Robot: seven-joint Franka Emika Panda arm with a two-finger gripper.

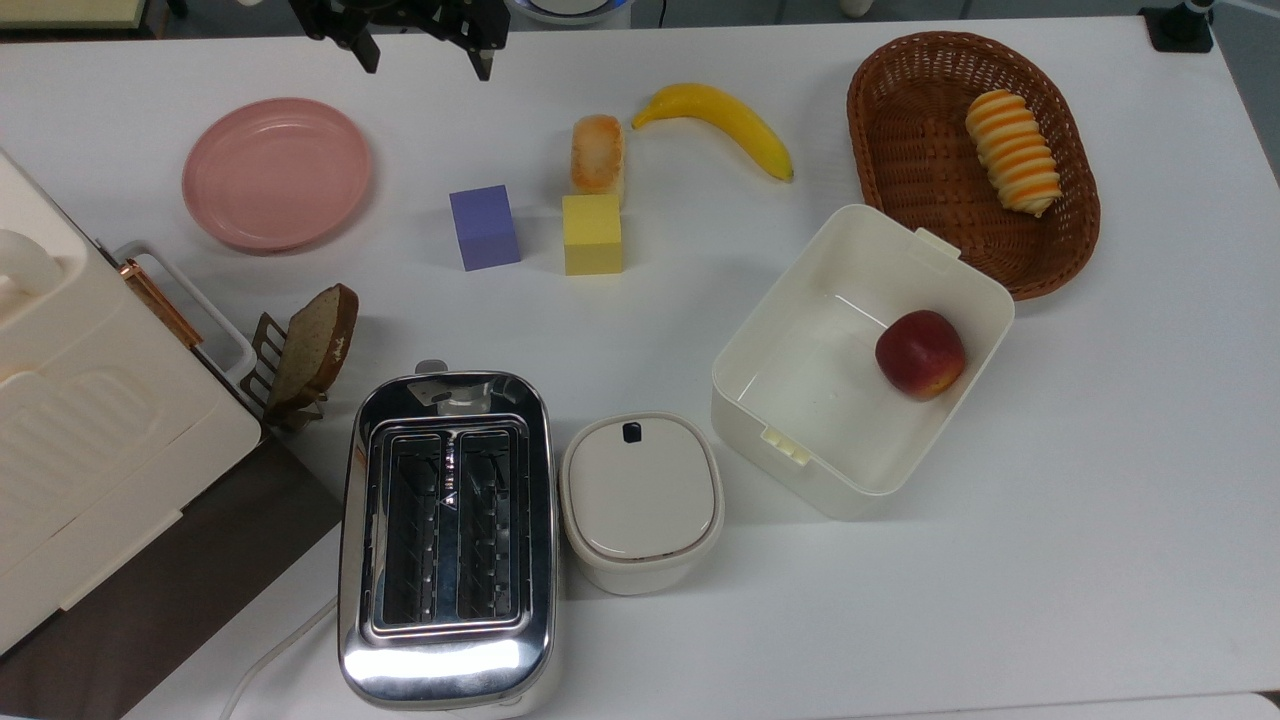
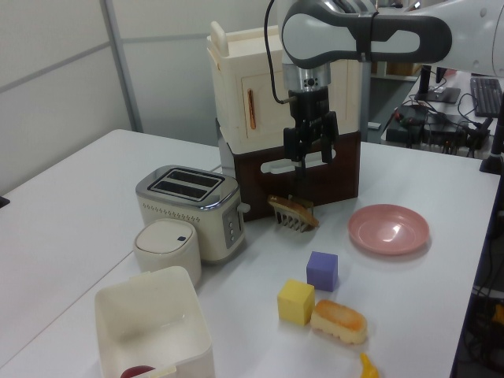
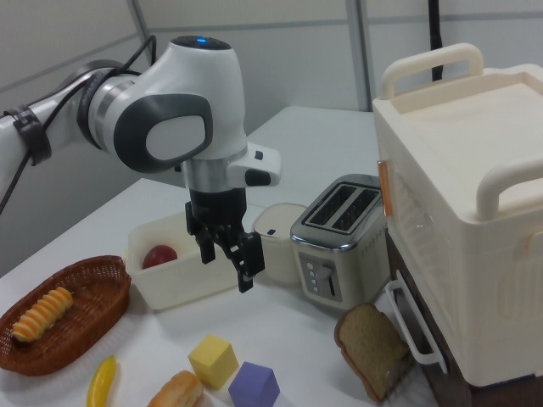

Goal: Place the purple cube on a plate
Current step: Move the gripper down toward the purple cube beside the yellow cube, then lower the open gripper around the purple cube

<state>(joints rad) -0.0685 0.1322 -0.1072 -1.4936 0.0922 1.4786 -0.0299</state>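
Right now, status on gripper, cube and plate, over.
Gripper open, empty, raised above the table. Purple cube on the table beside the yellow cube, untouched. Plate empty. Nothing between cube and plate.

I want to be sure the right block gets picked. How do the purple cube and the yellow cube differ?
Colour: the purple cube is blue-violet, the yellow cube plain yellow. Place: in the top view the purple cube lies nearer the plate, while the yellow cube sits against the bread roll. Pose: the purple cube is turned slightly; the yellow cube sits square. Both are similar-sized, plain-faced blocks.
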